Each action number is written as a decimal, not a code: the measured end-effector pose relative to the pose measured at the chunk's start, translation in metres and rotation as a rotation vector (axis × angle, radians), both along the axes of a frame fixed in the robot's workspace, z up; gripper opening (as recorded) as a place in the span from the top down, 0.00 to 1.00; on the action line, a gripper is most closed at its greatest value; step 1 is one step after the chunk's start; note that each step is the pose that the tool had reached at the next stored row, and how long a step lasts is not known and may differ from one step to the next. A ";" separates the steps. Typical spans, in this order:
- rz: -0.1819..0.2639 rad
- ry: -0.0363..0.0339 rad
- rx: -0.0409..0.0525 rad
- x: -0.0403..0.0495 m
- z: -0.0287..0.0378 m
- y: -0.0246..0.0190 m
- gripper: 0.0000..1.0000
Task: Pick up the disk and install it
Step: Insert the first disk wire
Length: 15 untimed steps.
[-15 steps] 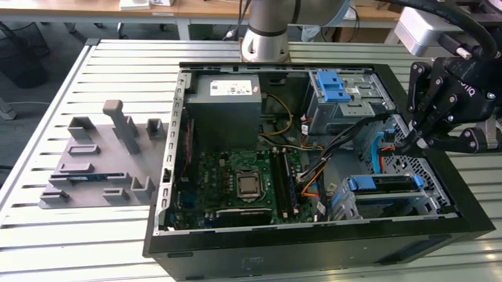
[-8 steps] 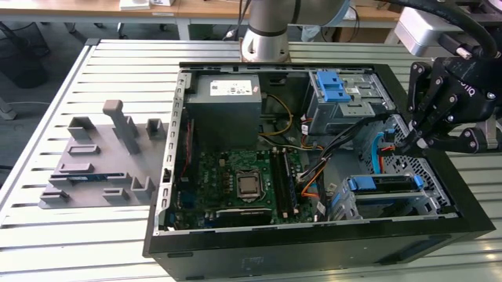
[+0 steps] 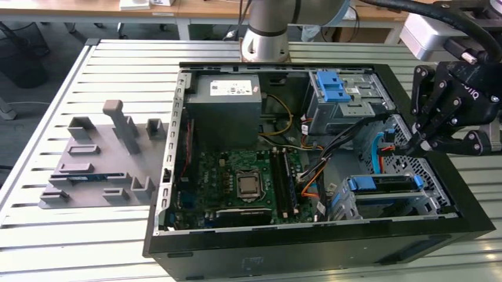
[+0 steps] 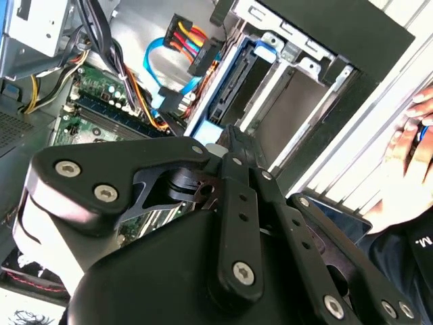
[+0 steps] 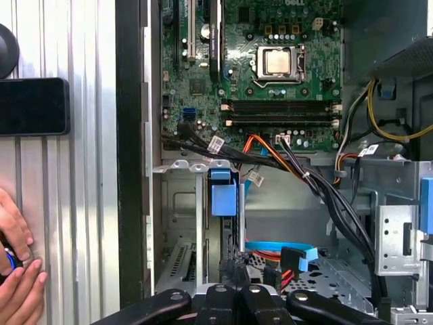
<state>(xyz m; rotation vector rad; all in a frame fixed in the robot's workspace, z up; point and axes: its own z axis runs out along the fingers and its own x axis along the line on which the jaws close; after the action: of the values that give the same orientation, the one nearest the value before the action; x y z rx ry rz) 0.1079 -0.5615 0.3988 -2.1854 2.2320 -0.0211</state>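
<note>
Slatted table (image 3: 117,247) | disk (image 3: 384,183) seated in drive bay (image 3: 429,207) | pincer (image 3: 408,147) above, shut

Open computer case (image 3: 314,247) lies beside grey fixture (image 3: 102,167) on slatted table (image 3: 79,247).

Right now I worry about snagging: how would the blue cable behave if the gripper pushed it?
The blue cable curves in a loose loop, so it likely bends aside rather than resisting. It is thin and flat, probably light. One end seems plugged in, so it may tug there.
</note>
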 end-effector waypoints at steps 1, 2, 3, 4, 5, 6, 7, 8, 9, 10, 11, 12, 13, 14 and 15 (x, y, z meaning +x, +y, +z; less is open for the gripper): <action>0.000 0.0002 0.0000 0.0015 -0.0005 0.0002 0.89; 0.000 0.0003 0.0000 0.0024 -0.0009 0.0005 0.89; 0.000 0.0003 0.0000 0.0028 -0.0010 0.0007 0.89; 0.000 0.0003 -0.0004 0.0028 -0.0010 0.0007 0.89; 0.000 0.0004 -0.0031 0.0028 -0.0011 0.0008 0.89; 0.000 0.0003 -0.0099 0.0029 -0.0013 0.0012 0.89; 0.000 0.0004 -0.0211 0.0032 -0.0015 0.0020 0.89; 0.000 0.0004 -0.0344 0.0036 -0.0018 0.0031 0.89; 0.000 0.0004 -0.0449 0.0043 -0.0020 0.0041 0.89; 0.000 0.0006 -0.0481 0.0050 -0.0024 0.0050 0.89; 0.000 0.0014 -0.0481 0.0061 -0.0030 0.0057 0.89; 0.000 0.0025 -0.0480 0.0074 -0.0036 0.0062 0.89; 0.000 0.0035 -0.0480 0.0085 -0.0042 0.0066 0.89; 0.000 0.0044 -0.0482 0.0096 -0.0048 0.0072 0.89; 0.000 0.0052 -0.0484 0.0106 -0.0054 0.0079 0.89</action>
<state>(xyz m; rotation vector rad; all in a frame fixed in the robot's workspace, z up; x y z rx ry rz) 0.1185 -0.5535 0.3934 -2.2117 2.2579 -0.0702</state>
